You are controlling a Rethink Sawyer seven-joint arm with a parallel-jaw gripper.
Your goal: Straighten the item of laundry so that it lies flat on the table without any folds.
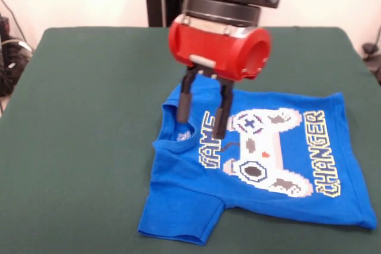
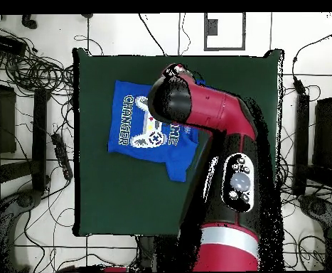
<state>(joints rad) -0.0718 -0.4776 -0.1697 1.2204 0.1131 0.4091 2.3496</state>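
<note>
Nearest the camera in the front view, the blue T-shirt lies print-up at the lower right of the frame on the green counter, its game controller print and "GAME CHANGER" lettering showing. One sleeve points to the bottom edge; the other, at the upper collar side, is mostly hidden behind the gripper. The jaws stand apart, holding nothing, tips over the collar area. In the overhead view the shirt sits upper left on the counter, partly under the red arm.
</note>
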